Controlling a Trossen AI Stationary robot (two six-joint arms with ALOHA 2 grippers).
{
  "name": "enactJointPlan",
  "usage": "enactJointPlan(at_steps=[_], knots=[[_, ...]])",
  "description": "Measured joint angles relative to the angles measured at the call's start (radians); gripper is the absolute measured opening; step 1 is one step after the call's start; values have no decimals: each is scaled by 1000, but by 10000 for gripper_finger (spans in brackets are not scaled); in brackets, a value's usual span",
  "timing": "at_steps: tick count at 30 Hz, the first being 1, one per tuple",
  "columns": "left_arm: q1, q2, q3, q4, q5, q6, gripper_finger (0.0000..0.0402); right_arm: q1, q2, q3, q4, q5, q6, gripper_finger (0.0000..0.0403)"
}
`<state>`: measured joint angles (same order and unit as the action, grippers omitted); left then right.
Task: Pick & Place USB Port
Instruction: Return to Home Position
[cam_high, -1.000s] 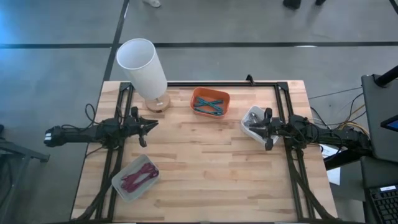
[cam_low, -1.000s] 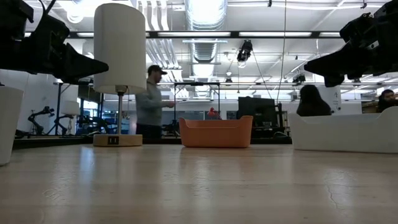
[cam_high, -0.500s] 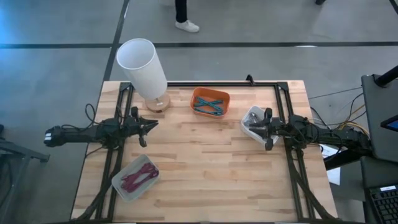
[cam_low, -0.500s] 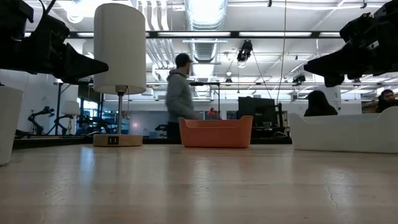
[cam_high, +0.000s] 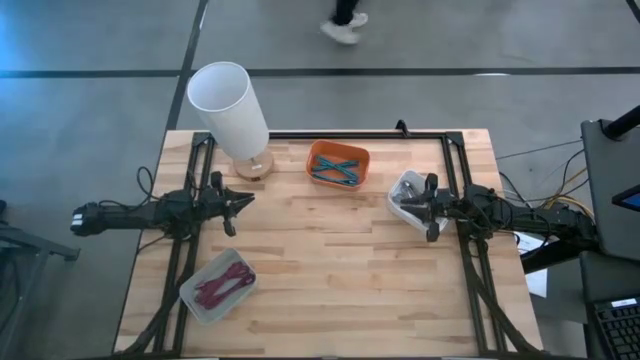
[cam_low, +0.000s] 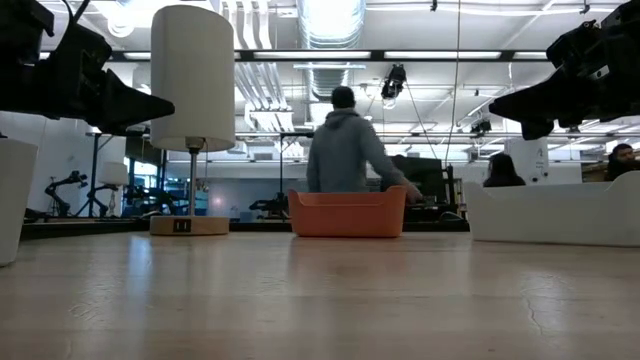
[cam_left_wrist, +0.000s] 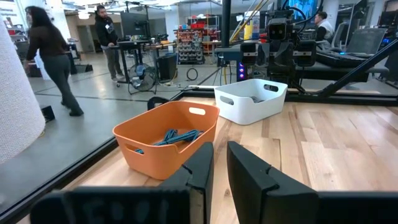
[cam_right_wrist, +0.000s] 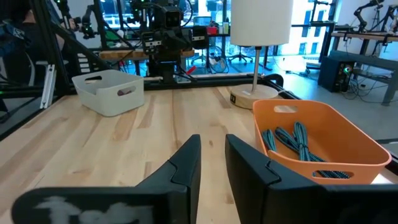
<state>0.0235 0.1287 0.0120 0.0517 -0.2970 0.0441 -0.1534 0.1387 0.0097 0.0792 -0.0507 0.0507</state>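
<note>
1. High view: the left gripper (cam_high: 240, 203) and right gripper (cam_high: 418, 208) hang at opposite table sides. The pink cables (cam_high: 222, 283) lie in the gray bin (cam_high: 190, 297).
2. Low view: both arms are raised and carry nothing.
3. Left wrist: fingers nearly pressed together, empty.
4. Right wrist: likewise. I'd judge both arms to be at rest, with no move under way.

Grey floor (cam_high: 90, 120), bright ceiling ducts (cam_low: 318, 40) overhead, cluttered workbenches (cam_left_wrist: 140, 45) behind.
</note>
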Motion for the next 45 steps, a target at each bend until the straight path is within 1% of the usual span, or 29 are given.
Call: enactJointPlan(at_steps=[15, 30, 45], knots=[[0, 0, 0, 0, 0, 0, 53, 0, 0, 0, 0, 0, -1, 91], [0, 0, 0, 0, 0, 0, 53, 0, 0, 0, 0, 0, 0, 68], [0, 0, 0, 0, 0, 0, 53, 0, 0, 0, 0, 0, 0, 89]])
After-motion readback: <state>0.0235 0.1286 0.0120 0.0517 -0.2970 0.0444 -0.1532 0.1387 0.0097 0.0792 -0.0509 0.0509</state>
